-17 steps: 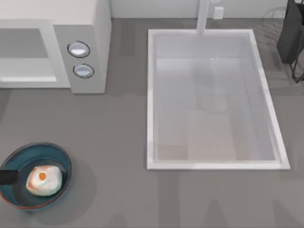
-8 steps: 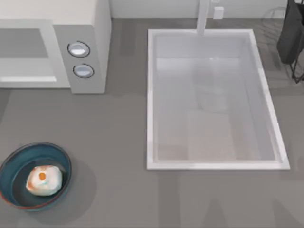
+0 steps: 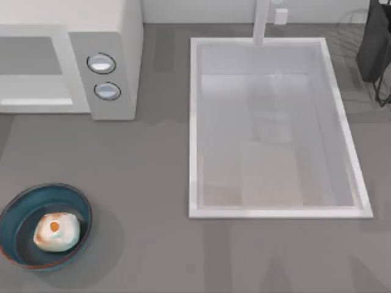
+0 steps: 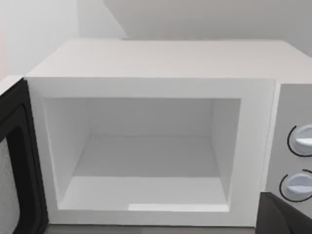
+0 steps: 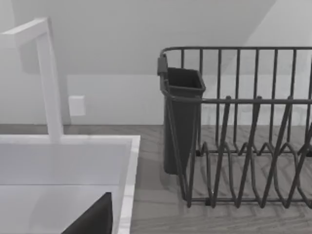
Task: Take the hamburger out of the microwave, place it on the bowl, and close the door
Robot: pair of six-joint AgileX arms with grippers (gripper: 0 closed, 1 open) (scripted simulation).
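Note:
The hamburger (image 3: pixel 56 231), a whitish lump with an orange spot, lies inside the blue bowl (image 3: pixel 21 213) at the front left of the counter. At the back left stands the white microwave (image 3: pixel 73 15). In the left wrist view the microwave (image 4: pixel 156 63) faces the camera with its cavity bare. Its door (image 4: pixel 14 161) stands swung open beside the cavity, and two round knobs (image 4: pixel 297 185) sit on the side panel. A dark part of my left gripper (image 4: pixel 287 217) juts into that view's corner. A dark part of my right gripper (image 5: pixel 90 219) shows in front of the sink's edge in the right wrist view.
A white sink basin (image 3: pixel 194 122) with a faucet (image 3: pixel 261 21) takes up the middle and right of the counter. A dark wire dish rack (image 5: pixel 243 146) with a cutlery holder (image 5: pixel 183 117) stands at the back right. Bare grey counter (image 3: pixel 140 183) lies between bowl and sink.
A dark gripper tip that reached over the bowl's left rim one second ago has withdrawn past the top view's left edge. The hamburger stays in the bowl.

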